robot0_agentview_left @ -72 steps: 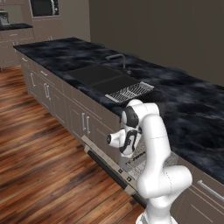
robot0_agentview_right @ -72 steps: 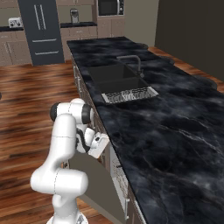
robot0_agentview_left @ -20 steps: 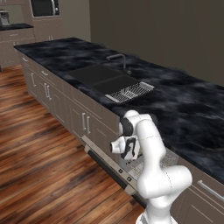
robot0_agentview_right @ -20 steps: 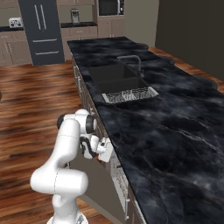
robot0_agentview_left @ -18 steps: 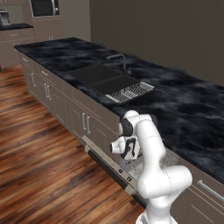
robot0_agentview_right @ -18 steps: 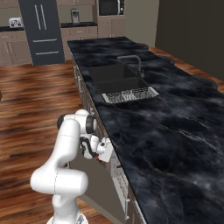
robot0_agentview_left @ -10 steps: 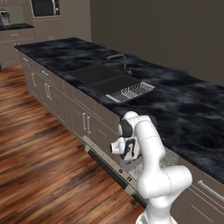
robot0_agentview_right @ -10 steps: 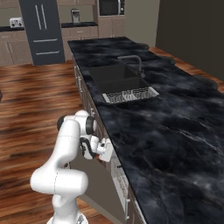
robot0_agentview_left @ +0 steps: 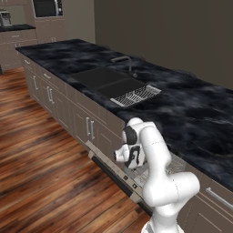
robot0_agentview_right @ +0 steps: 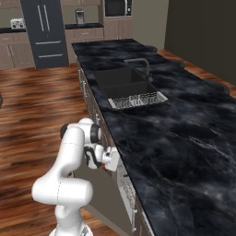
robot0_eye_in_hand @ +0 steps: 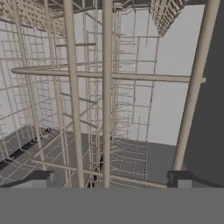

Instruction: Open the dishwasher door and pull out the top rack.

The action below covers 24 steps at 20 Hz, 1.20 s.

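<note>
The dishwasher door [robot0_agentview_left: 110, 164] hangs open below the counter, its pale edge strip with small buttons facing up; from the right it shows as a grey slab [robot0_agentview_right: 105, 199]. Grey wire grid of the top rack [robot0_agentview_left: 176, 164] shows inside the opening behind my arm. My gripper [robot0_agentview_left: 132, 159] [robot0_agentview_right: 111, 160] reaches into that opening. In the hand view the gripper [robot0_eye_in_hand: 110, 178] is open, and upright bars of the top rack [robot0_eye_in_hand: 107, 87] stand close in front, between the two fingertips [robot0_eye_in_hand: 42, 176]. The fingers touch no bar that I can see.
A black marble counter [robot0_agentview_left: 195, 113] runs above the dishwasher, with a dark sink [robot0_agentview_left: 102, 81] and a wire drying tray [robot0_agentview_left: 135, 95]. Cabinet doors with silver handles [robot0_agentview_left: 88, 128] stand left of the opening. A wooden floor [robot0_agentview_left: 41, 164] lies open to the left.
Over the last second almost nothing has shifted. Compared with a few seconds ago, the arm has bent lower and the hand has gone in toward the rack.
</note>
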Available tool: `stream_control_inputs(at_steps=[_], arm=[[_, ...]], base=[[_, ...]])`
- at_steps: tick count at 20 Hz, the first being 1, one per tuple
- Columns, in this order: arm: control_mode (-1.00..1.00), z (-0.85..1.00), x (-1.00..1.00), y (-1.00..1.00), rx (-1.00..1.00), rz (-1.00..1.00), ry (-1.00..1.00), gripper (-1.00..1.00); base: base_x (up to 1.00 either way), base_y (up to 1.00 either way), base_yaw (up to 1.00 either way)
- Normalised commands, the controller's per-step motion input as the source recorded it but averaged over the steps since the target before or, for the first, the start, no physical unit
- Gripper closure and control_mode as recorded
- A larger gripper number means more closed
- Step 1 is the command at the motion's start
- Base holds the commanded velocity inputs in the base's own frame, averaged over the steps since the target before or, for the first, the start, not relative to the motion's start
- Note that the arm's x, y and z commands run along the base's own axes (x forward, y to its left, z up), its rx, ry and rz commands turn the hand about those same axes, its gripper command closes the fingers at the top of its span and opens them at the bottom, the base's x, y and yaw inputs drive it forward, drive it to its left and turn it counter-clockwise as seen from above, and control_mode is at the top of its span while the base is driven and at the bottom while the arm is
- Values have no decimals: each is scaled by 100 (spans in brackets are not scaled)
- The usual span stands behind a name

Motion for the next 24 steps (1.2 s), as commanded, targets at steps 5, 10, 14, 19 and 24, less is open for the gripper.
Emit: stream_control_inputs(at_steps=[5, 10, 14, 19, 24], arm=[[-100, -6, -8, 0, -4, 0, -1, -100], [-100, 0, 0, 0, -1, 0, -1, -100], [-100, 0, 0, 0, 0, 0, -4, -100], [-100, 2, 2, -3, 0, 0, -4, -100], [-100, 6, 1, 0, 0, 0, -4, -100]], base=[[0, 0, 0], [0, 0, 0], [0, 0, 0], [0, 0, 0], [0, 0, 0]])
